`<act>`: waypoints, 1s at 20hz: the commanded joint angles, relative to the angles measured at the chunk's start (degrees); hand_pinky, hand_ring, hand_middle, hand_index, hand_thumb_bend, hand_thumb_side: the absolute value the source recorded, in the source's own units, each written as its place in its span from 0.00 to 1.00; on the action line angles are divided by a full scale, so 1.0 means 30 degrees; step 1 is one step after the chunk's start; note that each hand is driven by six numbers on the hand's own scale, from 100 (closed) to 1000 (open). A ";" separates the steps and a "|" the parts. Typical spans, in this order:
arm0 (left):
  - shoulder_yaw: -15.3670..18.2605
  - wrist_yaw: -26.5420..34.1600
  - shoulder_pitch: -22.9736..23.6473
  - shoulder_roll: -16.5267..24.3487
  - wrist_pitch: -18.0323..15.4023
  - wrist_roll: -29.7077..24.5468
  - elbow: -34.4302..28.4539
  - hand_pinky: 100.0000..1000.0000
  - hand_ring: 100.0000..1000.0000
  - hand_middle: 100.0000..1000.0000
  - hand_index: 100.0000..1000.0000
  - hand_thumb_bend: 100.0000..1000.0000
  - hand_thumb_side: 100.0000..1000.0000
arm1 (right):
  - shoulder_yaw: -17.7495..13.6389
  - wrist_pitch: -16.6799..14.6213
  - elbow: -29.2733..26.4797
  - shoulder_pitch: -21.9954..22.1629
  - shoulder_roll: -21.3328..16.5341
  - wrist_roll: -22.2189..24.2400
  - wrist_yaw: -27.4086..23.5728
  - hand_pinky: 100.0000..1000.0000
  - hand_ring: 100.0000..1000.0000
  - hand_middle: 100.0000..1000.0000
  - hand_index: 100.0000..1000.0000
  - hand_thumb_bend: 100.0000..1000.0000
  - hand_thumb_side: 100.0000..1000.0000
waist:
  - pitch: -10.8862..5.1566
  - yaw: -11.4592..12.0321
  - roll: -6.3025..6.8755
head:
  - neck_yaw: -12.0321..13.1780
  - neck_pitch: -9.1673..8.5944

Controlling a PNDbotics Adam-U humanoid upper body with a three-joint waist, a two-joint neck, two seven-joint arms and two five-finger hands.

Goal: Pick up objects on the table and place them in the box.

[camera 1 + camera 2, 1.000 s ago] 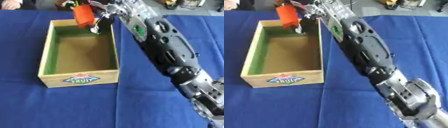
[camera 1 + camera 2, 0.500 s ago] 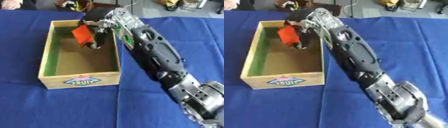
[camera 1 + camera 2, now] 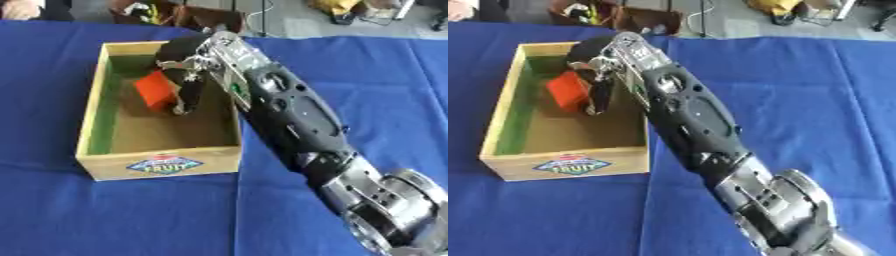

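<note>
A wooden box (image 3: pixel 159 168) with a green inner wall and a fruit label on its front stands on the blue cloth. My right arm reaches in from the lower right, and my right hand (image 3: pixel 185 75) hangs inside the box near its far end. Its fingers (image 3: pixel 188 95) are curled round an orange-red block (image 3: pixel 156 91), which sits low over the box floor, tilted. Whether the block touches the floor I cannot tell. My left hand shows in no view.
The blue cloth (image 3: pixel 376 80) covers the table around the box. Beyond the far edge are dark items and cables (image 3: pixel 592 12) on a grey floor. My right forearm (image 3: pixel 289 115) crosses the box's right wall.
My right hand has carried the orange-red block from above the box's far edge down into the box, towards its floor.
</note>
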 commanded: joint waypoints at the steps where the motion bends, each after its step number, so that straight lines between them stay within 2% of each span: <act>1: -0.0054 0.0045 -0.0212 0.0276 0.0012 -0.0055 -0.0352 0.58 0.75 0.74 0.76 0.00 0.98 | -0.0095 -0.0296 -0.0544 -0.0545 -0.0048 0.0101 0.0133 0.64 0.69 0.58 0.66 0.07 0.44 | -0.0402 0.0021 0.0085 | -0.0035 -0.0192; 2: -0.0062 0.0048 -0.0199 0.0271 0.0019 -0.0067 -0.0352 0.58 0.75 0.74 0.76 0.00 0.98 | -0.0107 -0.0373 -0.0682 -0.0539 -0.0058 0.0183 0.0133 0.66 0.73 0.65 0.72 0.12 0.49 | -0.0403 0.0009 0.0090 | -0.0028 -0.0196; 3: -0.0066 0.0050 -0.0188 0.0265 0.0027 -0.0077 -0.0352 0.58 0.75 0.74 0.76 0.00 0.98 | -0.0136 -0.0402 -0.0857 -0.0537 -0.0076 0.0246 0.0143 0.67 0.74 0.66 0.74 0.13 0.51 | -0.0407 -0.0004 0.0096 | -0.0032 -0.0188; 4: -0.0069 0.0053 -0.0176 0.0259 0.0035 -0.0083 -0.0352 0.58 0.75 0.74 0.76 0.00 0.98 | -0.0150 -0.0381 -0.1026 -0.0551 -0.0116 0.0305 0.0203 0.69 0.78 0.73 0.81 0.20 0.56 | -0.0421 -0.0024 0.0104 | -0.0039 -0.0164; 5: -0.0071 0.0058 -0.0166 0.0253 0.0042 -0.0088 -0.0352 0.58 0.75 0.74 0.76 0.00 0.98 | -0.0151 -0.0324 -0.1205 -0.0572 -0.0157 0.0367 0.0334 0.69 0.78 0.73 0.81 0.20 0.56 | -0.0434 -0.0042 0.0111 | -0.0045 -0.0141; 7: -0.0068 0.0064 -0.0141 0.0243 0.0055 -0.0090 -0.0352 0.58 0.75 0.74 0.76 0.00 0.98 | -0.0123 -0.0256 -0.1493 -0.0573 -0.0228 0.0535 0.0605 0.72 0.83 0.80 0.89 0.33 0.65 | -0.0455 -0.0081 0.0129 | -0.0067 -0.0106; 8: -0.0067 0.0066 -0.0129 0.0237 0.0061 -0.0090 -0.0352 0.58 0.75 0.74 0.76 0.00 0.98 | -0.0106 -0.0261 -0.1628 -0.0560 -0.0268 0.0658 0.0742 0.73 0.86 0.82 0.92 0.42 0.69 | -0.0464 -0.0101 0.0144 | -0.0076 -0.0076; 11: -0.0061 0.0070 -0.0096 0.0225 0.0075 -0.0093 -0.0352 0.58 0.75 0.74 0.76 0.00 0.98 | -0.0147 -0.0257 -0.2133 -0.0498 -0.0397 0.0841 0.1031 0.75 0.88 0.85 0.94 0.51 0.73 | -0.0500 -0.0162 0.0209 | -0.0100 0.0005; 17: -0.0040 0.0083 0.0000 0.0192 0.0108 -0.0085 -0.0352 0.58 0.75 0.74 0.76 0.00 0.98 | -0.0276 0.0041 -0.3601 -0.0345 -0.0963 0.0259 0.0845 0.75 0.87 0.83 0.92 0.41 0.74 | -0.0591 -0.0333 0.0360 | -0.0045 0.0110; 19: 0.0000 0.0074 0.0045 0.0190 0.0102 -0.0056 -0.0352 0.58 0.75 0.74 0.76 0.00 0.98 | -0.0342 0.0199 -0.4725 -0.0178 -0.1459 -0.0007 0.0073 0.75 0.86 0.82 0.91 0.35 0.74 | -0.0615 -0.0423 0.0409 | 0.0006 0.0160; 20: 0.0033 0.0067 0.0064 0.0184 0.0098 -0.0024 -0.0352 0.58 0.75 0.74 0.76 0.00 0.98 | -0.0405 0.0340 -0.5407 -0.0052 -0.1773 -0.0126 -0.0452 0.74 0.85 0.80 0.90 0.26 0.75 | -0.0624 -0.0484 0.0433 | 0.0077 0.0186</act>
